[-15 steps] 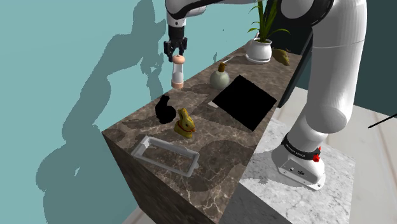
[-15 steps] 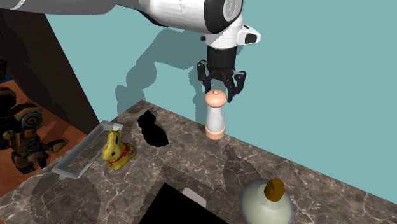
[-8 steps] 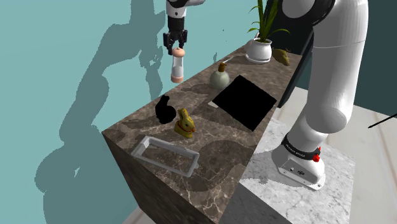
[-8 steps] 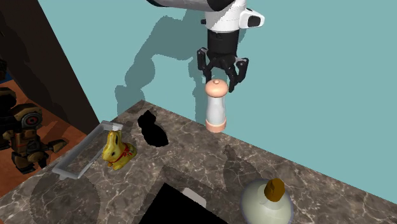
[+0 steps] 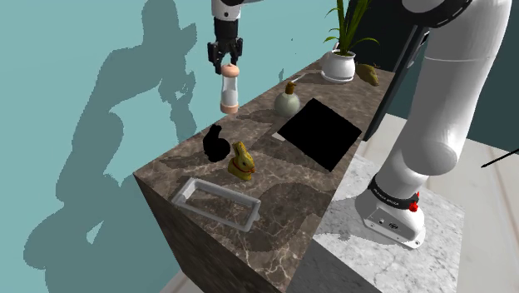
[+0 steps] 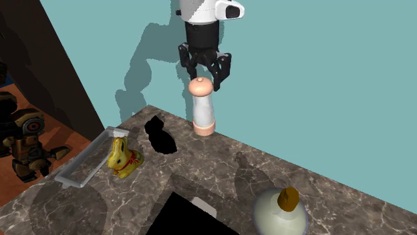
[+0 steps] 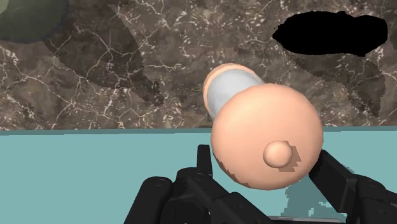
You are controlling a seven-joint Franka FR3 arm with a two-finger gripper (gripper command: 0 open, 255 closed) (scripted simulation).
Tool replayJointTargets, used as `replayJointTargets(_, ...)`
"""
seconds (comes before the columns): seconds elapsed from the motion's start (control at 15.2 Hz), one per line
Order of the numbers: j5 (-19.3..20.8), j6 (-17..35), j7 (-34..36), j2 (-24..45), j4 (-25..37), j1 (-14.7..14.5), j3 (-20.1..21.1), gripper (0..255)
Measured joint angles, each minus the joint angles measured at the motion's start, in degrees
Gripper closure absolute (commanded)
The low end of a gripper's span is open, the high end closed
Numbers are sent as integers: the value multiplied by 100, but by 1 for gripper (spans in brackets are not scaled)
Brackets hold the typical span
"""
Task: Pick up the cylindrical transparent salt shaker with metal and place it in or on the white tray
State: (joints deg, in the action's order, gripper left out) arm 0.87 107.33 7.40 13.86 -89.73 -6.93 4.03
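We saw the gripper [image 5: 227,65] clamped on the rounded peach cap of the salt shaker [image 5: 229,91], its 2 black fingers [image 7: 205,175] pressing opposite sides of that cap in the wrist view. The shaker hung upright directly beneath the claw, its pale clear body and peach base pointing down over the back edge of the marble counter [image 5: 291,200], beside the teal wall. Its base seemed lifted off the stone, though we could not be sure. The white tray [image 5: 185,193] lay well apart, with a gold bunny [image 5: 241,161] between.
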Motion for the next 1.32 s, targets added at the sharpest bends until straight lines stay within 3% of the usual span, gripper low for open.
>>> replayJointTargets(0.2,20,108,365,-450,-561,-215,141,255)
replayJointTargets(0.59,26,54,1040,-1056,-1113,-582,436,255)
replayJointTargets(1.32,-5,-146,2366,-1627,-1501,-1254,1103,255)
